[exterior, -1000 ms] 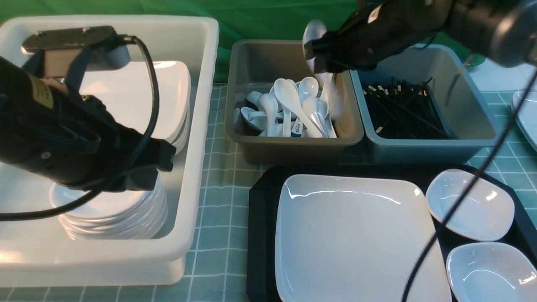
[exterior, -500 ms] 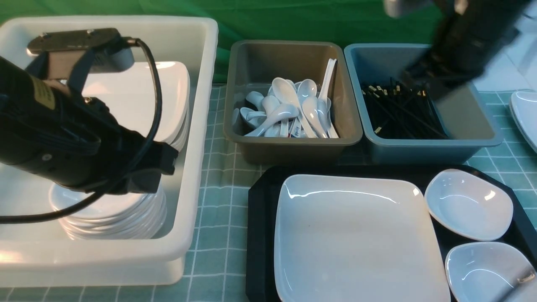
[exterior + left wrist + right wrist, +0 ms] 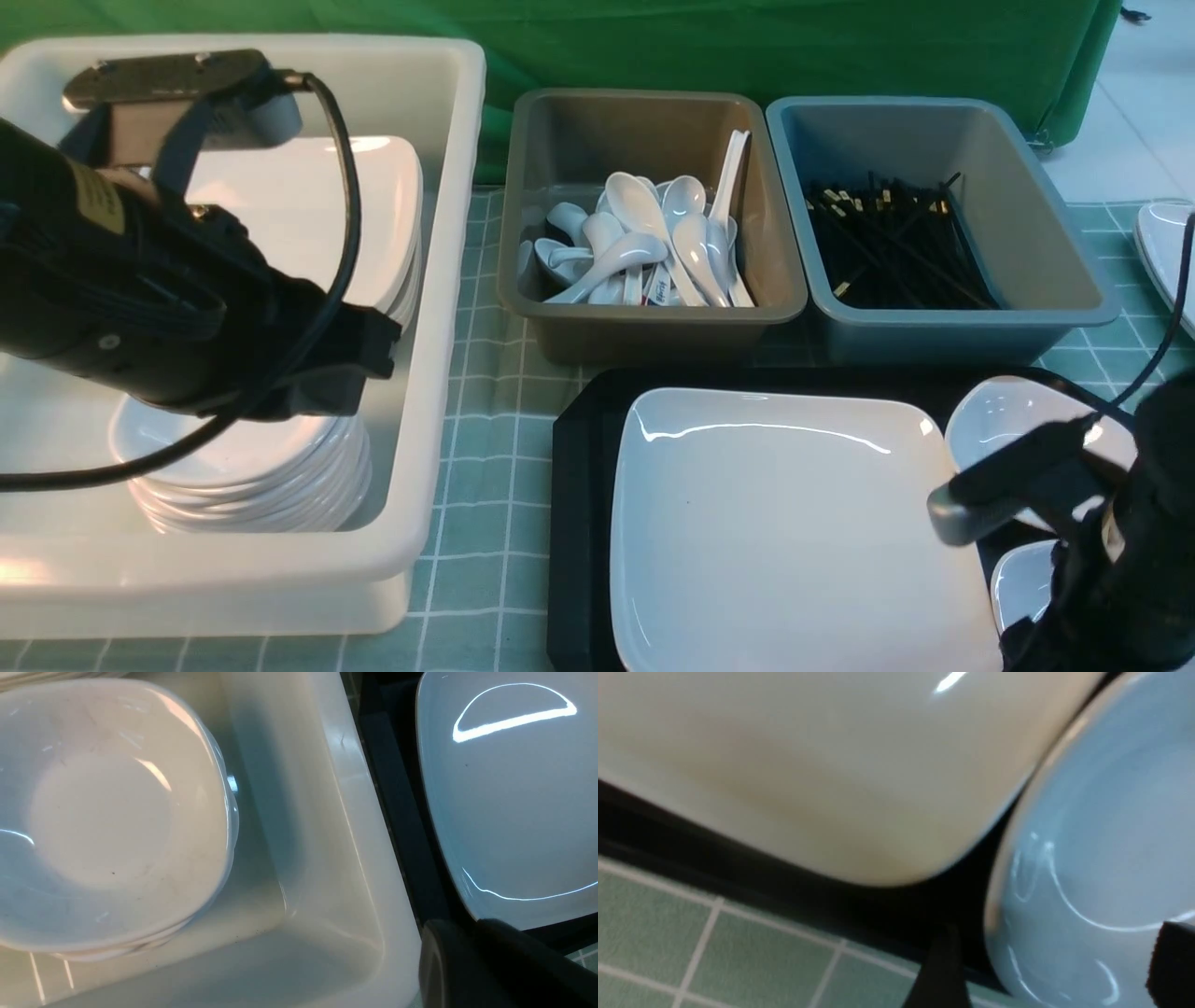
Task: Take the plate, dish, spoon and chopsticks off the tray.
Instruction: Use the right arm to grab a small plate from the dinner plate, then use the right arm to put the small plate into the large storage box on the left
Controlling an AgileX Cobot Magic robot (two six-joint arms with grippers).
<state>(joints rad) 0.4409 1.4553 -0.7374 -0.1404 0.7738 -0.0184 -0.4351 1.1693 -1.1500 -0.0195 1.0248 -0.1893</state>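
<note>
The white square plate (image 3: 794, 523) lies on the black tray (image 3: 579, 523). Two small white dishes sit on the tray's right side: the far dish (image 3: 1008, 420) and the near dish (image 3: 1022, 583), both partly hidden by my right arm (image 3: 1130, 560). In the right wrist view my right gripper (image 3: 1055, 933) is open and empty, low over the near dish (image 3: 1092, 826), beside the plate's corner (image 3: 831, 765). My left gripper (image 3: 369, 359) hangs shut and empty over stacked dishes (image 3: 107, 812) in the white tub. No spoon or chopsticks lie on the tray.
A white tub (image 3: 439, 308) on the left holds stacked plates and dishes. A brown bin (image 3: 653, 317) behind the tray holds several white spoons (image 3: 653, 243). A blue-grey bin (image 3: 962, 327) holds black chopsticks (image 3: 896, 243). Another white plate's edge (image 3: 1167, 252) shows at far right.
My right arm let the spoon fall into the brown bin, swung right over the chopstick bin, then came down to the tray's near right corner over the near dish. The left arm barely moved.
</note>
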